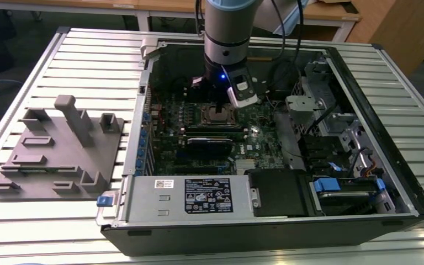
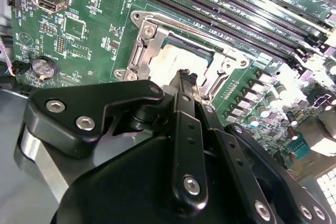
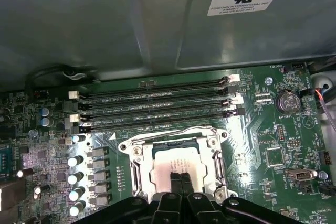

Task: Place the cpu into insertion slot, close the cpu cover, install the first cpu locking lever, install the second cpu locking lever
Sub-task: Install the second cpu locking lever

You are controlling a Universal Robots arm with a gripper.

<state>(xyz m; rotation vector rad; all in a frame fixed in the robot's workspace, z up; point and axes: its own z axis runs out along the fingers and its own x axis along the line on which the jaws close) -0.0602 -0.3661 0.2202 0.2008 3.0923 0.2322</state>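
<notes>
First wrist view: pincer (image 3: 180,178) pressed together over the cpu (image 3: 176,169).
Its closed fingertips touch the chip's pale top, seated in the insertion slot (image 3: 137,165); the near edge is hidden under the pincer's black links.

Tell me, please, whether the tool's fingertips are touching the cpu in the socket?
Cannot tell. In both wrist views the tool has its fingertips together directly over the cpu, but neither view plainly shows contact or a gap beneath them.
</notes>
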